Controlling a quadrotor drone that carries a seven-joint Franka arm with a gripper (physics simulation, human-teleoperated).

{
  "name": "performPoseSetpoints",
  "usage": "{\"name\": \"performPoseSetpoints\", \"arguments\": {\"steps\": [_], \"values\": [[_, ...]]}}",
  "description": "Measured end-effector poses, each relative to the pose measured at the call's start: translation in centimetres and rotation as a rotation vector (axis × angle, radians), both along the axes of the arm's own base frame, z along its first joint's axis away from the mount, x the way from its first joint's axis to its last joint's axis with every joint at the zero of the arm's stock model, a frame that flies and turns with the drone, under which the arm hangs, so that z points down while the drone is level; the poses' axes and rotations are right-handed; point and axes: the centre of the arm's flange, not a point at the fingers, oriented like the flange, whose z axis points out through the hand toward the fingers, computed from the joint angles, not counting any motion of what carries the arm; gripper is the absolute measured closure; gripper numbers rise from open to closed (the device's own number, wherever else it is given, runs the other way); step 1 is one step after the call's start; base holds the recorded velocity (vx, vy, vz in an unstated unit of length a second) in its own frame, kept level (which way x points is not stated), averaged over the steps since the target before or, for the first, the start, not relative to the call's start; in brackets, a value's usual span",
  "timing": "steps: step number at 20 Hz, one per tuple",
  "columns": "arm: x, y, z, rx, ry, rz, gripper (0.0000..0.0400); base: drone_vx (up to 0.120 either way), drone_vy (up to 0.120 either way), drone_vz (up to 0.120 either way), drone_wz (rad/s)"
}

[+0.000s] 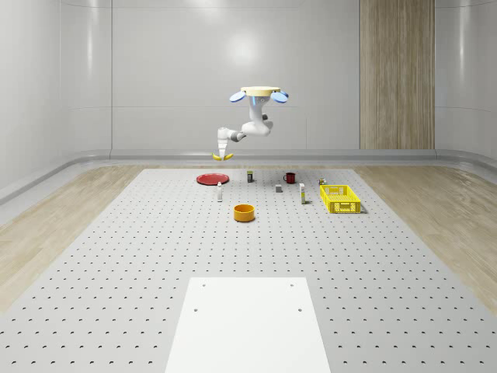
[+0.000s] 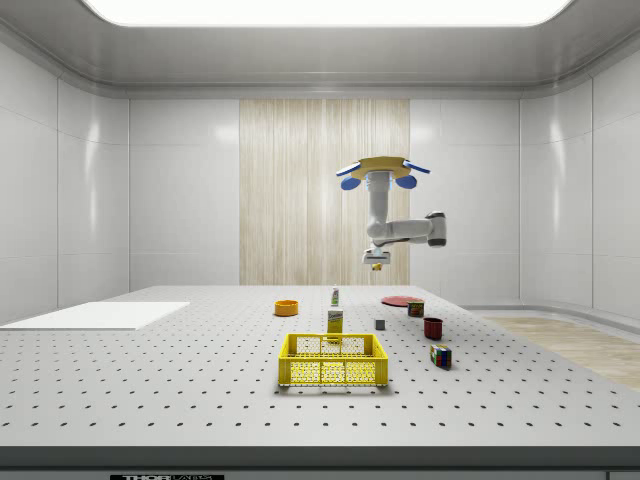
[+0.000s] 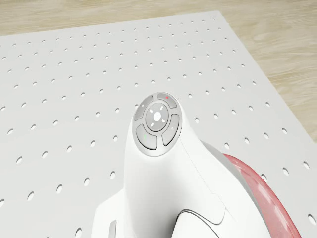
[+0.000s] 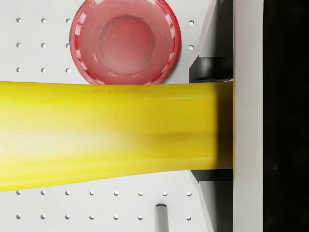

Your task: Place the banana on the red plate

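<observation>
One banana (image 4: 106, 133) hanging in air, clamped crosswise in gripper (image 1: 222, 152), above red plate (image 1: 212, 179), not touching. Drone (image 1: 259, 94) hovering high over perforated table's (image 1: 140, 256) far end, beside plate; arm (image 1: 248, 130) reaching down toward whole-scene view's left.

In the wrist view the banana (image 4: 111, 135) runs off the picture's edge and covers part of the red plate's (image 4: 125, 41) rim. In the drone view the arm (image 3: 168, 188) hides most of the plate.
</observation>
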Motion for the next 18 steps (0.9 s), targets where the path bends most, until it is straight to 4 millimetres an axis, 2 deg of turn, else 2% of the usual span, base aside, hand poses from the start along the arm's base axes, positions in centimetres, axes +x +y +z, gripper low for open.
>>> {"name": "performPoseSetpoints", "arguments": {"steps": [9,11,16,18], "values": [[0.00,0.00,0.00,0.002,0.000,-0.270,0.0208,0.000,0.000,0.000,-0.300],[-0.01,0.00,0.00,0.002,0.000,-0.323,0.0208,0.000,0.000,0.000,-0.050],[-0.01,0.00,0.01,0.003,0.000,-0.442,0.0208,0.000,0.000,0.000,-0.280],[-0.01,0.00,0.01,0.003,0.000,-0.489,0.0208,0.000,0.000,0.000,-0.050]]}}
